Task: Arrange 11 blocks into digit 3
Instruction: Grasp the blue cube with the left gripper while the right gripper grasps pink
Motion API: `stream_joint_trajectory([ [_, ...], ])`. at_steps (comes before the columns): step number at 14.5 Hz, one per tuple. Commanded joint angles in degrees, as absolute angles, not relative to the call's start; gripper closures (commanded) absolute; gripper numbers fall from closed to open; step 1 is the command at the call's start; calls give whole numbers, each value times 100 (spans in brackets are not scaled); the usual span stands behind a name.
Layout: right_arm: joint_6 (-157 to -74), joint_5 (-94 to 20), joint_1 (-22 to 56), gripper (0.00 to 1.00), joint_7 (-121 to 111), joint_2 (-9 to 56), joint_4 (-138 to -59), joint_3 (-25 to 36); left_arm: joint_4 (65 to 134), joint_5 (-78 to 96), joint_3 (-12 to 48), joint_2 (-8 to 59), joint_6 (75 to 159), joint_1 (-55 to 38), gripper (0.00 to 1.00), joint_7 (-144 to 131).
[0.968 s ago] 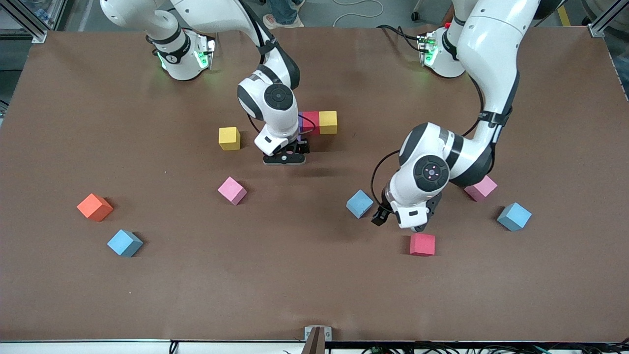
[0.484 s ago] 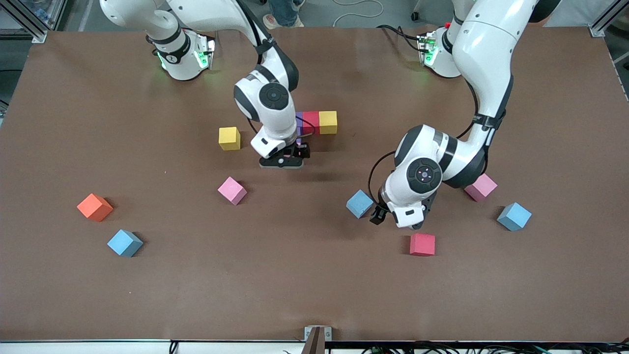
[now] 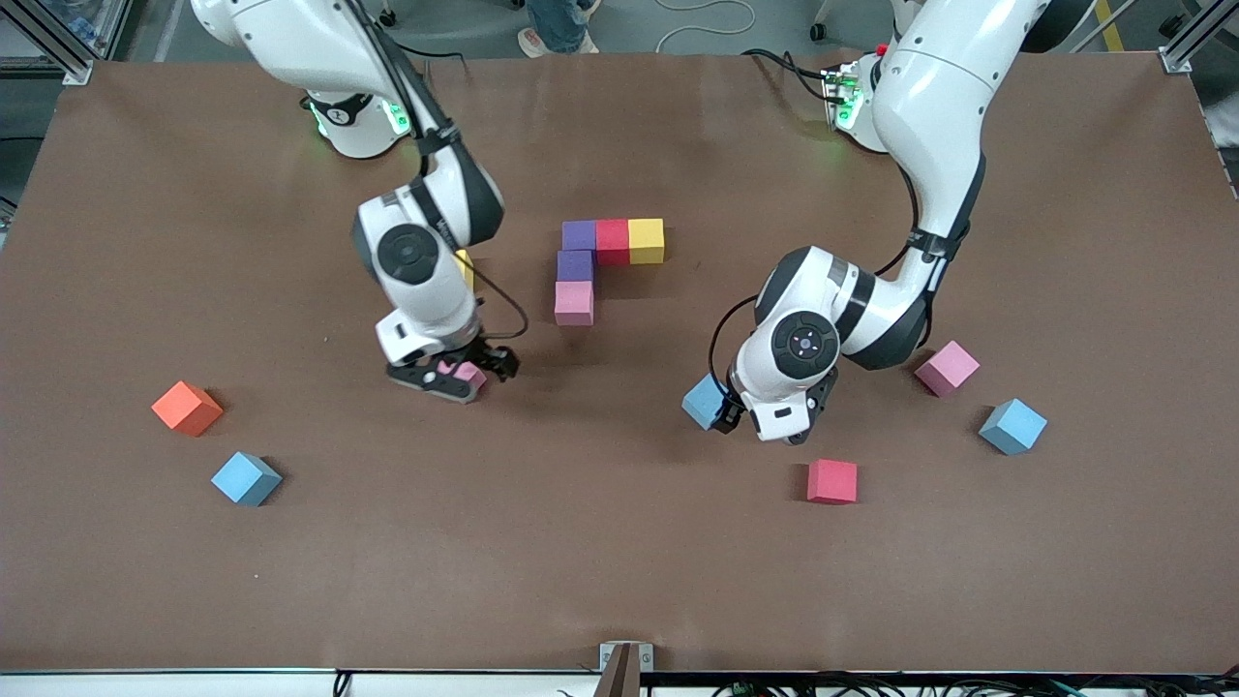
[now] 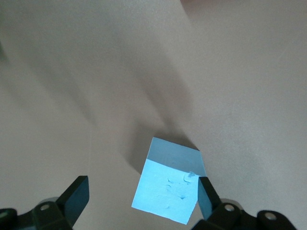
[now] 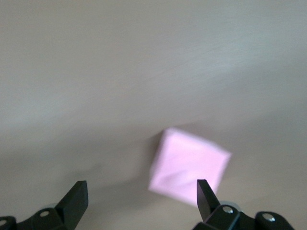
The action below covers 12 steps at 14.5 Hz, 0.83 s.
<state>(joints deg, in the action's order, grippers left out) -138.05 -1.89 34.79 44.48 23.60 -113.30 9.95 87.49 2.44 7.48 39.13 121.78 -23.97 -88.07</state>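
Observation:
Five blocks touch in an L: purple (image 3: 579, 235), red (image 3: 612, 240) and yellow (image 3: 646, 240) in a row, then purple (image 3: 575, 265) and pink (image 3: 574, 303) coming nearer the camera. My right gripper (image 3: 453, 378) (image 5: 140, 196) hangs open over a loose pink block (image 3: 471, 373) (image 5: 187, 165), which lies close to one finger. My left gripper (image 3: 784, 434) (image 4: 141, 196) hangs open over a light blue block (image 3: 702, 402) (image 4: 170, 187), also close to one finger. Loose red (image 3: 831, 481), pink (image 3: 948, 368) and blue (image 3: 1012, 426) blocks lie toward the left arm's end.
An orange cube (image 3: 187, 408) and a blue cube (image 3: 246, 478) lie toward the right arm's end. A yellow block (image 3: 466, 267) shows partly past the right arm's wrist. The brown table (image 3: 619, 581) is bare along the camera's edge.
My right arm has swung away from the built blocks, uncovering the placed pink one, and now hangs over the loose pink block. My left gripper has shifted over the light blue block.

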Motion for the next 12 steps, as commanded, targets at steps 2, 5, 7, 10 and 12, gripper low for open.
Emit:
stream_joint_trajectory([
  [2, -13764, -542, 2760, 1, 4631, 2118, -11777, 888, 8719, 264, 721, 4008, 12550, -2514, 0, -8755],
  [5, -13772, -923, 2821, 1, 4920, 2144, -11786, 896, 8710, 237, 712, 4113, 12839, -2522, 0, -8701],
  [7, -13807, -923, 2935, 1, 5097, 2171, -11742, 888, 8710, 220, 712, 4183, 12911, -2566, 0, -8675],
  [10, -14027, -923, 3111, 1, 5142, 2337, -11733, 888, 8710, 114, 712, 4350, 12963, -2602, 0, -8648],
  [12, -14036, -897, 3164, 1, 5133, 2364, -11725, 888, 8719, 123, 721, 4438, 13165, -2610, 5, -8657],
])
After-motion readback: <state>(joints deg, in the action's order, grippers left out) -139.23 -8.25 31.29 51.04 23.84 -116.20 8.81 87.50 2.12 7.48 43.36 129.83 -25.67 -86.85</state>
